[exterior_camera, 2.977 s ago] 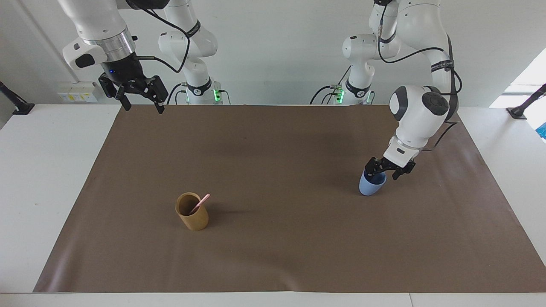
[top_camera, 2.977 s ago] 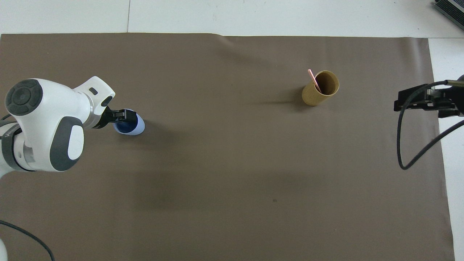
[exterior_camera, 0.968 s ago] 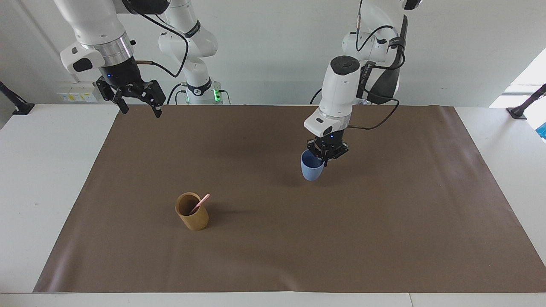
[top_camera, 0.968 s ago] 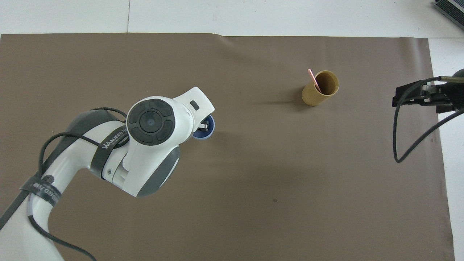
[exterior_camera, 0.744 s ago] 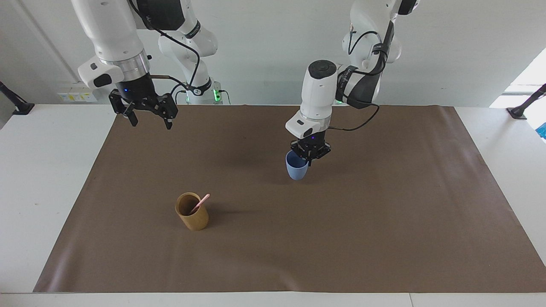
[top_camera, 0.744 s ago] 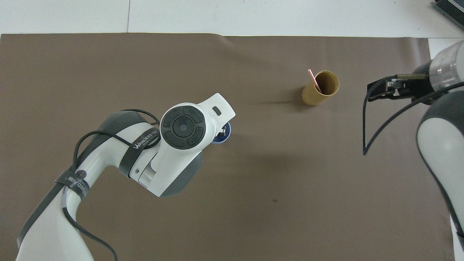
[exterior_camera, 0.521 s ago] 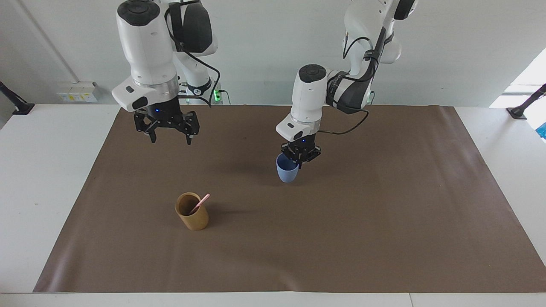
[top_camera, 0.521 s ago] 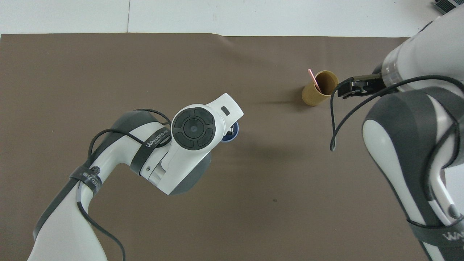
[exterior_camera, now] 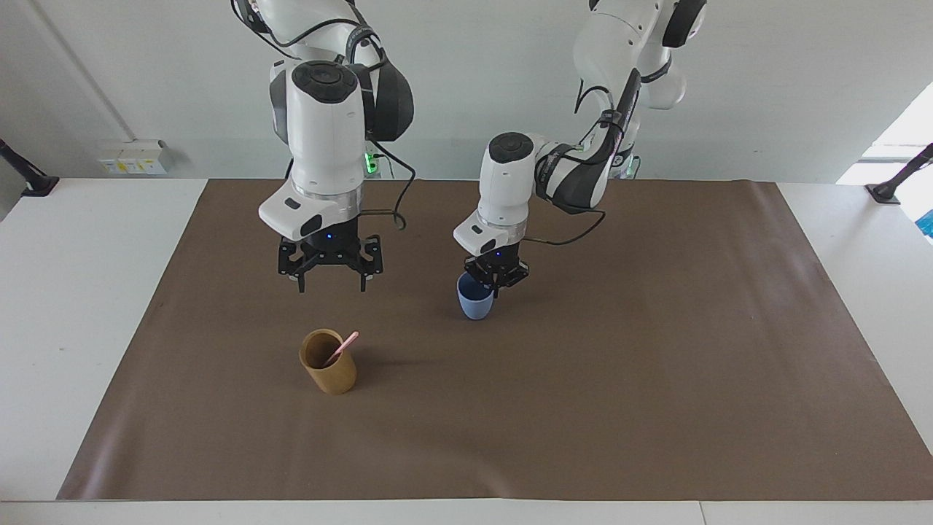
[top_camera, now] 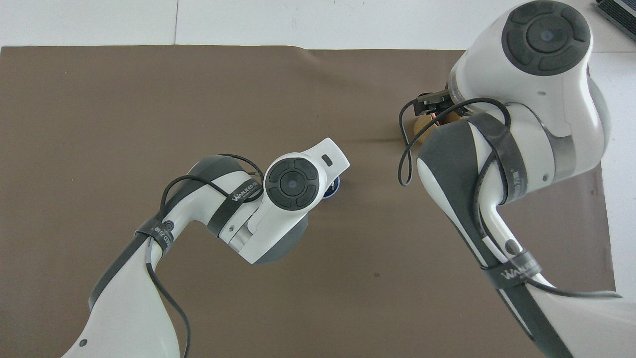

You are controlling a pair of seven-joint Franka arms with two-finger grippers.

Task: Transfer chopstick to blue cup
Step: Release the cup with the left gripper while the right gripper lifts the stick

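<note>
Left gripper (exterior_camera: 496,283) pinches the blue cup (exterior_camera: 474,300) by its rim; we see the cup upright near the mat's (exterior_camera: 656,379) middle, whether touching or just above it we cannot tell. Right gripper (exterior_camera: 332,281), fingers spread, hangs over the mat just robot-side of the tan cup (exterior_camera: 328,370), holding nothing. Chopstick (exterior_camera: 342,348) leans in the tan cup, tip over the rim, toward the left arm's end of the mat; so we judge the transfer not yet begun: pickup, carry and drop remain. Blue cup matte, rounded, tapering; tan cup a plain cylinder; chopstick thin, pale pink; mat brown, smooth, unglossy.
</note>
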